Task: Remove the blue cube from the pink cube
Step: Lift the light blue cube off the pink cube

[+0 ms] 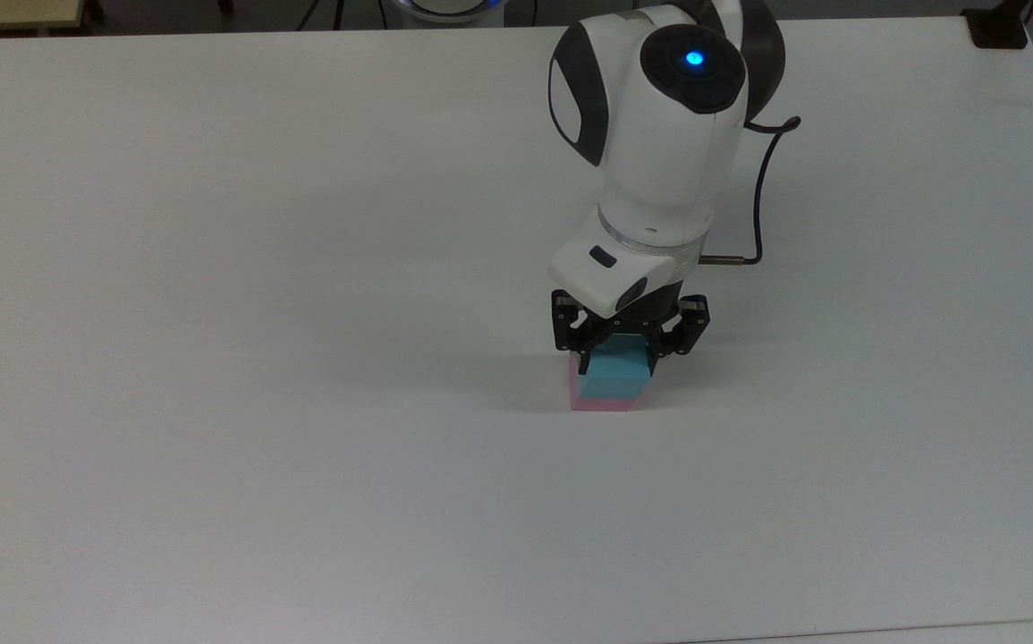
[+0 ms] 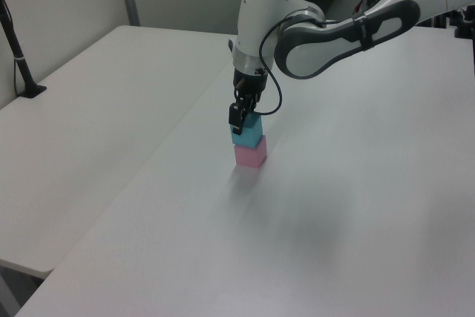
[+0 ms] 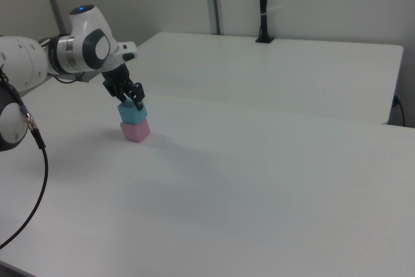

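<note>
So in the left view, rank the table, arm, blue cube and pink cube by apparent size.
1. Table, largest by far.
2. Arm.
3. Pink cube and blue cube: they look about alike; the end effector covers part of the blue one, so I won't rank them.

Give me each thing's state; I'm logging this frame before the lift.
Blue cube: stacked on the pink cube, between the gripper's fingers.
Pink cube: on the table, under the blue cube.
Gripper: lowered around the blue cube, fingers at its sides; grip unclear.
Table: bears the stack.
</note>
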